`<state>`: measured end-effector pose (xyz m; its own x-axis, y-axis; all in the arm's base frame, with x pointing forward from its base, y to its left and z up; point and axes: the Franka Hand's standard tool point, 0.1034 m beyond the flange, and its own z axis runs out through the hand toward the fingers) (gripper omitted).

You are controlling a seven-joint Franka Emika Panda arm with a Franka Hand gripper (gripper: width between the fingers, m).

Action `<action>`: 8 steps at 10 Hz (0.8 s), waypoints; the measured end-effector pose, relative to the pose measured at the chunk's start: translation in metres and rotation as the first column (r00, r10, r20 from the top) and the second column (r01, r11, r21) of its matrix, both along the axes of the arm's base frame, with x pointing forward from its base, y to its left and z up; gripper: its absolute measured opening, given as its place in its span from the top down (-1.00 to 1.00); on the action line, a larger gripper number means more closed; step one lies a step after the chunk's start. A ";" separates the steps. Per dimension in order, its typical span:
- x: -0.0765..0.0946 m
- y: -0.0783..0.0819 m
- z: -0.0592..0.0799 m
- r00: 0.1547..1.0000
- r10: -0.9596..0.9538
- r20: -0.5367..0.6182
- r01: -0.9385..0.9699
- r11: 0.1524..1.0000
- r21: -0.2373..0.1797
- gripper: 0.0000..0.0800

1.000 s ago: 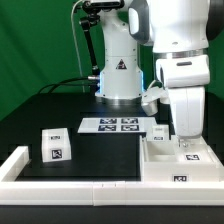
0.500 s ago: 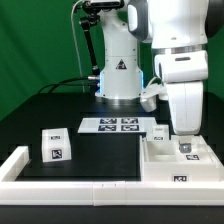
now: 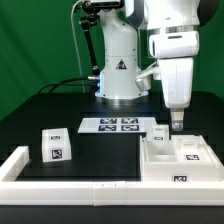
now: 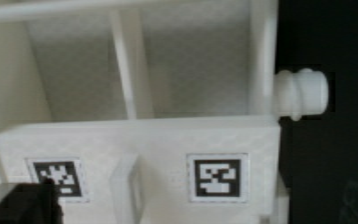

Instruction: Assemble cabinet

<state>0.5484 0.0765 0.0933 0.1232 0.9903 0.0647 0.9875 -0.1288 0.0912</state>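
The large white cabinet body [image 3: 176, 165] lies at the exterior view's right, open side up, with a tagged white panel [image 3: 190, 153] resting in it. My gripper [image 3: 176, 122] hangs just above its far edge, holding nothing and touching nothing. In the wrist view one panel with two tags and a handle between them lies below me against the body's slats [image 4: 126, 60], and a round white knob [image 4: 306, 92] sticks out of its side. One dark finger [image 4: 16, 205] shows at the edge; the jaws look spread. A small tagged block [image 3: 57, 145] stands at the left, another [image 3: 160, 132] behind the body.
The marker board [image 3: 110, 125] lies flat in the middle in front of the robot base [image 3: 118, 75]. A long low white rail [image 3: 40, 180] runs along the table's front and left edges. Green curtain behind.
My gripper has risen out of the cabinet body and shifted slightly to the exterior view's left. The tagged panel it hovered at stays in the body.
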 end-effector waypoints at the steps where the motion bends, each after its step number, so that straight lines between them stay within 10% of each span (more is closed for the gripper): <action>1: -0.009 -0.001 -0.001 0.999 -0.032 0.000 0.032 0.999 0.002 -0.99; 5: -0.072 -0.001 -0.014 0.992 -0.125 -0.017 0.125 0.992 0.005 -0.99; 8: -0.078 -0.001 -0.017 0.989 -0.148 -0.027 0.148 0.989 0.005 -0.99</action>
<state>0.4704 0.0757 0.0761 0.2701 0.9605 0.0667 0.9596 -0.2742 0.0636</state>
